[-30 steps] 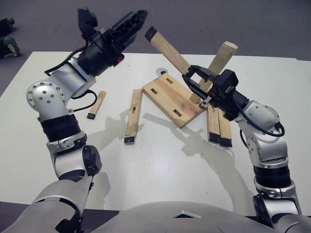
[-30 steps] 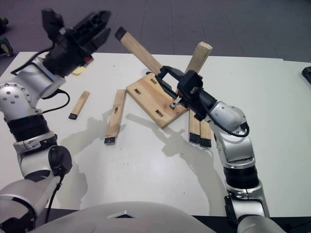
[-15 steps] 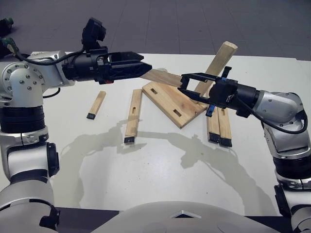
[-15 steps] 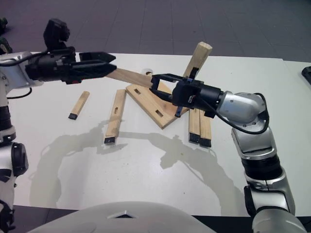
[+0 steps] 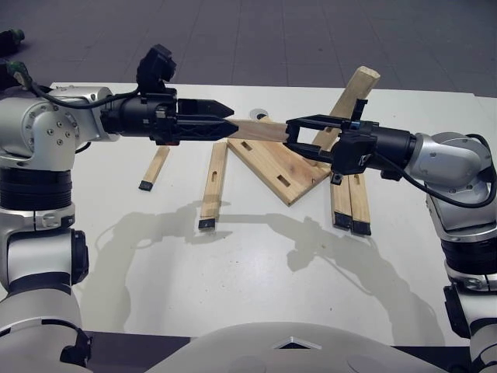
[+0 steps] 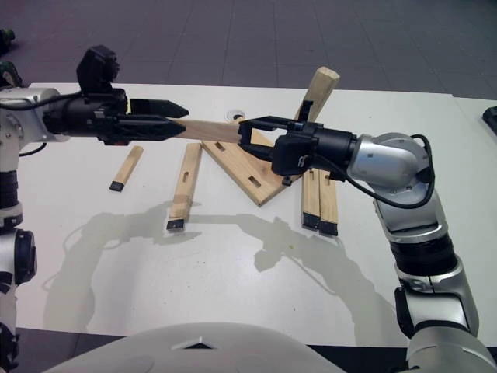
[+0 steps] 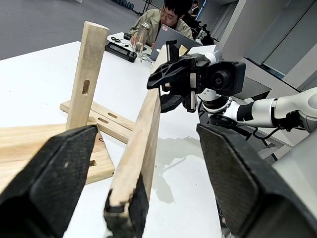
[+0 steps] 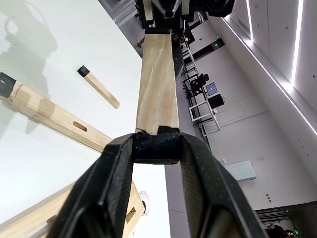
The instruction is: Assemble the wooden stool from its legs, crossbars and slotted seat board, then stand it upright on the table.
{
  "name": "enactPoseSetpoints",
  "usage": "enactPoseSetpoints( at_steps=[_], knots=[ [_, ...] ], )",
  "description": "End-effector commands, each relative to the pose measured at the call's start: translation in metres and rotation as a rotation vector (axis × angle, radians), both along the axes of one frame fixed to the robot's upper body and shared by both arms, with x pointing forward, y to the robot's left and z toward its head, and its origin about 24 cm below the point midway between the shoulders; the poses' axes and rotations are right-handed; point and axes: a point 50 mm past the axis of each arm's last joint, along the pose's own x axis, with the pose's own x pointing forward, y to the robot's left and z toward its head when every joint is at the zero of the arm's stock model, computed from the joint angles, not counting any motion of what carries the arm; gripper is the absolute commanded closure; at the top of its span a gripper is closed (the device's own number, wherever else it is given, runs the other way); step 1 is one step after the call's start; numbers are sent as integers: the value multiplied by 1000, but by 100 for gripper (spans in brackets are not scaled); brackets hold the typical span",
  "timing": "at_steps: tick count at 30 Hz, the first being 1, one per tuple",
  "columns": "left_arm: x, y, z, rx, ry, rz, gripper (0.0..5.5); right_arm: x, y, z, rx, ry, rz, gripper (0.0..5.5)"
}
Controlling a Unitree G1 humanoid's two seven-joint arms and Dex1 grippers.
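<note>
The right gripper [image 5: 292,134], right of centre in the left eye view, is clamped tight on one end of a wooden leg [image 5: 260,130]. The leg lies level in the air, well above the slotted seat board [image 5: 273,162]. Its black-capped end sits between the fingers of the left gripper [image 5: 228,129], left of centre. Those fingers stand apart, with a gap on either side of the wood.

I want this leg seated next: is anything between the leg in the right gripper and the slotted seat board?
Nothing visible does. The leg in the right gripper hangs level over the seat board, only open air between them. The leaning leg stands at the board's right end, off to the side.
</note>
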Motion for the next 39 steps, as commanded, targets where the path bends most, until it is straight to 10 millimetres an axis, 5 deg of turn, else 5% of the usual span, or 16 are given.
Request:
enactPoseSetpoints(
  at_steps=[1, 17, 34, 39],
  knots=[
    [0, -3, -5, 27, 9, 10, 252, 2, 3, 4, -14, -33, 10, 418],
    [-3, -7, -12, 50, 20, 4, 507, 3, 6, -2, -30, -46, 6, 418],
    [-2, -8, -13, -50, -99, 75, 507, 8, 7, -9, -11, -83, -68, 419],
    [-2, -7, -18, -53, -106, 106, 507, 11, 9, -7, 2, -98, -80, 323]
  ],
)
